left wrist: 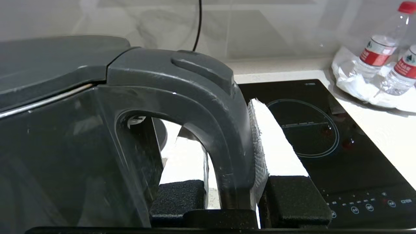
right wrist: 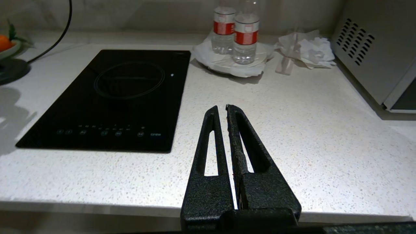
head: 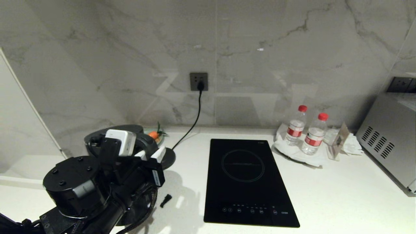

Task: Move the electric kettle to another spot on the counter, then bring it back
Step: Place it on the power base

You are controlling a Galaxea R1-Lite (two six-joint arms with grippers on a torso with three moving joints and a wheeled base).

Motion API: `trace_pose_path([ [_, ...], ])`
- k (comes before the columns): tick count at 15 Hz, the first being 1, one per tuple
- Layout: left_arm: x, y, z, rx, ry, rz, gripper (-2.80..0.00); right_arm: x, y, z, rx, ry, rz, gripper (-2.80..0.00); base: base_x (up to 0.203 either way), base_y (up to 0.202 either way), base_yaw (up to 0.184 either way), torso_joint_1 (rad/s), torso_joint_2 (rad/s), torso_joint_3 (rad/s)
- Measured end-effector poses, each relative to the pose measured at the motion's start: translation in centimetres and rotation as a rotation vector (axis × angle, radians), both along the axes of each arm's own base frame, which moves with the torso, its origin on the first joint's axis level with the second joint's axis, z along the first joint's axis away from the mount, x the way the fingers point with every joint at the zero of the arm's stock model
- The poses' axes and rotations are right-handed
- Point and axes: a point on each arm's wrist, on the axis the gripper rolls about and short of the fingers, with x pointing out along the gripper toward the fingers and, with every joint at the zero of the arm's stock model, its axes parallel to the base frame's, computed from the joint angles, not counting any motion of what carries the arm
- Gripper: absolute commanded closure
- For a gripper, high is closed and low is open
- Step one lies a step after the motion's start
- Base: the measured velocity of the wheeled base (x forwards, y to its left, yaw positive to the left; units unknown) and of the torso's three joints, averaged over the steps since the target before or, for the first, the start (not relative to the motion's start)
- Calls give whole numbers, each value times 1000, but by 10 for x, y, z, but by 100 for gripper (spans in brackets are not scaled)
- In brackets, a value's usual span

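Observation:
The electric kettle is a glossy black jug with a flat dark lid, and it fills most of the left wrist view. My left gripper is shut on its loop handle: one white-padded finger lies on the outer side, the other reaches through the loop. In the head view the kettle is at the back left of the counter, mostly hidden behind my left gripper. Whether its bottom rests on the counter is hidden. My right gripper is shut and empty over the counter's front edge.
A round black base disc with a cord to the wall socket lies just right of the kettle. A black hob fills the middle. Two water bottles and a microwave stand right. A small black piece lies near my arm.

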Motion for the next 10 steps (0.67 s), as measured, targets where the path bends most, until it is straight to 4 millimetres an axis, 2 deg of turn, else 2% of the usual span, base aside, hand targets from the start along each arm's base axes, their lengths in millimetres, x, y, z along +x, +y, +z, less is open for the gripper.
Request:
trace_pose_path([
  [3, 3, -1, 0, 1, -2, 3, 0, 0, 0, 0, 1, 0, 1, 0, 0, 0, 0, 0, 0, 0],
  [10, 28, -8, 4, 1, -34, 34, 0, 0, 0, 0, 1, 0, 1, 0, 0, 0, 0, 0, 0, 0],
])
